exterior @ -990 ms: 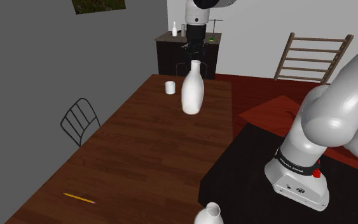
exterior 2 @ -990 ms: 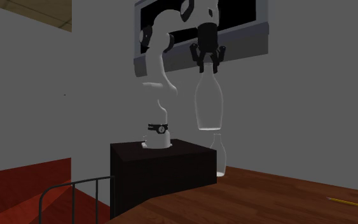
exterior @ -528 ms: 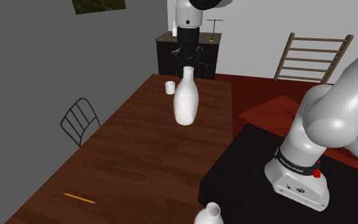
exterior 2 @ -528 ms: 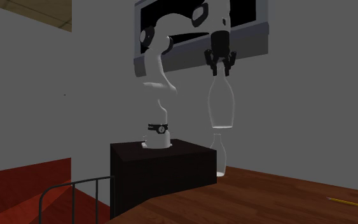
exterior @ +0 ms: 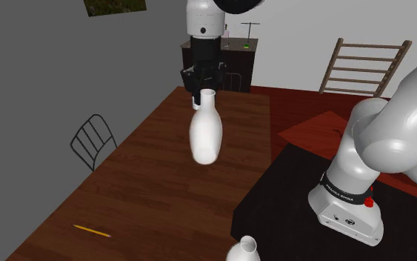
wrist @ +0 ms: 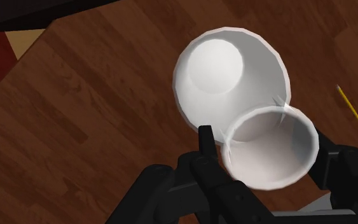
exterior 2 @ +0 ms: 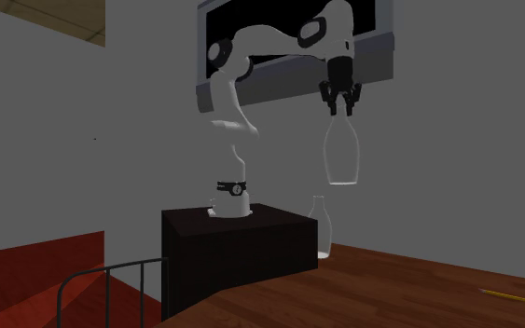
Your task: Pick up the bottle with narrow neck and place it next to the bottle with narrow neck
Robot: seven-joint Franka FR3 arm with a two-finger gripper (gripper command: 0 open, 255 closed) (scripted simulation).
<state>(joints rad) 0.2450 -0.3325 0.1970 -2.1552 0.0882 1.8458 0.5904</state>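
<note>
My gripper [exterior: 205,93] is pinched on the narrow neck of the held bottle [exterior: 205,133], which hangs upright straight below the fingers, clear of the table [exterior: 155,185]. The other bottle [exterior: 244,250] stands upright well below, back beside the stand [exterior: 295,185]; I judge that's my heading.

The dark wooden table [exterior: 162,185] is carrying a yellow pencil [exterior: 92,231], lying well apart from the black stand [exterior: 288,200], and a white narrow-necked bottle [exterior 2: 321,226], standing just beside that stand.
</note>
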